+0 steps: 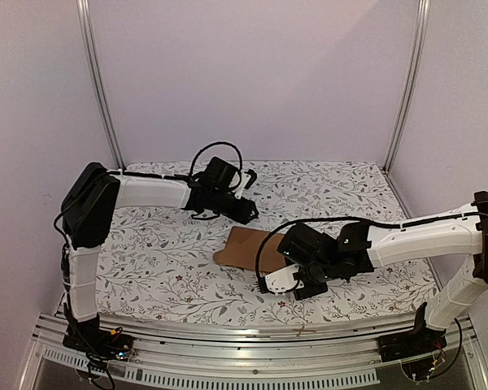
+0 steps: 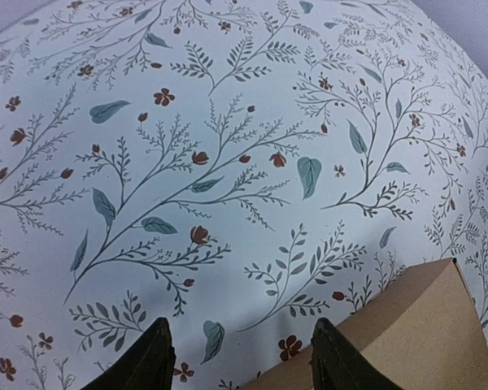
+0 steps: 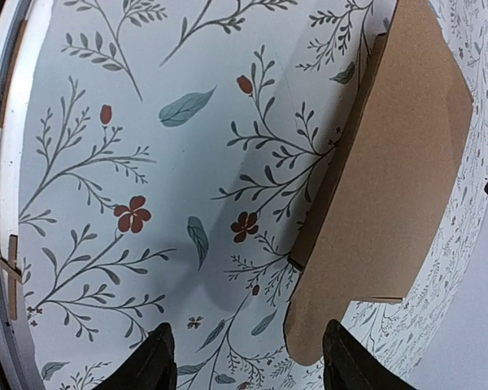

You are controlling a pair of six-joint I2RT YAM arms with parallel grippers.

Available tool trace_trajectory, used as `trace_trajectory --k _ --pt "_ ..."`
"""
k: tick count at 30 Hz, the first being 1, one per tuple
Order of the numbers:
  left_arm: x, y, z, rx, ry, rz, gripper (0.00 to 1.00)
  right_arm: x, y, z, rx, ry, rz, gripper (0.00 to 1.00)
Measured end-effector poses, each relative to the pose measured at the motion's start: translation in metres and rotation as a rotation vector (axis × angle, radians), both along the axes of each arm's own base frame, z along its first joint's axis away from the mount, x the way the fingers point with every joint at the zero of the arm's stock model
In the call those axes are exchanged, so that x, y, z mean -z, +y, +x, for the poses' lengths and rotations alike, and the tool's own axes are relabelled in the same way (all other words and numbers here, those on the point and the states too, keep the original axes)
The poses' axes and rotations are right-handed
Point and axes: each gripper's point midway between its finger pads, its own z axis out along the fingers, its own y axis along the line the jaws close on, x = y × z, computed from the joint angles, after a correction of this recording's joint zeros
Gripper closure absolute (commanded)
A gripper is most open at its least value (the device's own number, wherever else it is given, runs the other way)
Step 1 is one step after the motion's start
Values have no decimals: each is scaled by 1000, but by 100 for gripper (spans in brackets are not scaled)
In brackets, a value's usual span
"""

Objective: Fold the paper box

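Top view. The box (image 1: 242, 247) lies flat on the bench (image 1: 163, 260), between the two arms. The left fingers (image 1: 246, 213) hang just past its far edge. The right fingers (image 1: 276, 282) sit at its near right end, where the right arm hides part of the sheet. The visible part has its long axis running from far-left to near-right. Neither pair appears to touch it.

Left wrist view. The left fingers (image 2: 159, 361) are spread wide, with the patterned bench and an edge of the box between them; nothing is held. One corner of the box (image 2: 427, 329) lies off to the side, at and beyond the picture-right finger, with the box partly in the gap.

Right wrist view. The right fingers (image 3: 156, 357) are also spread wide and empty. The box (image 3: 390, 171) stretches lengthwise away from the tips, offset toward the picture-right finger. Its rounded tab is just beside that tip, and one long edge is slightly raised.

Judgement: both pairs are offset sideways from the sheet. The right pair seems the nearer, and would need to shift toward the tab before closing.
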Motion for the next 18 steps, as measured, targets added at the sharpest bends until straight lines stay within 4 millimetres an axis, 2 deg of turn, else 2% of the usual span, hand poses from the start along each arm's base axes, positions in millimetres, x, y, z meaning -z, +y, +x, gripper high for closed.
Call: trace_trajectory --k 2,7,11,14,18 --pt "10 -3 -4 24 24 1 43 2 -1 1 -5 -59 -27 45" --pt "23 -4 -15 62 69 3 46 5 -1 28 52 -212 -74 54" --pt "36 7 -32 67 114 14 49 14 -14 38 77 -275 -117 63" --pt "48 26 -55 51 170 31 50 16 -22 48 110 -283 -117 63" --pt "57 50 -85 19 233 37 53 18 -45 77 202 -275 -111 54"
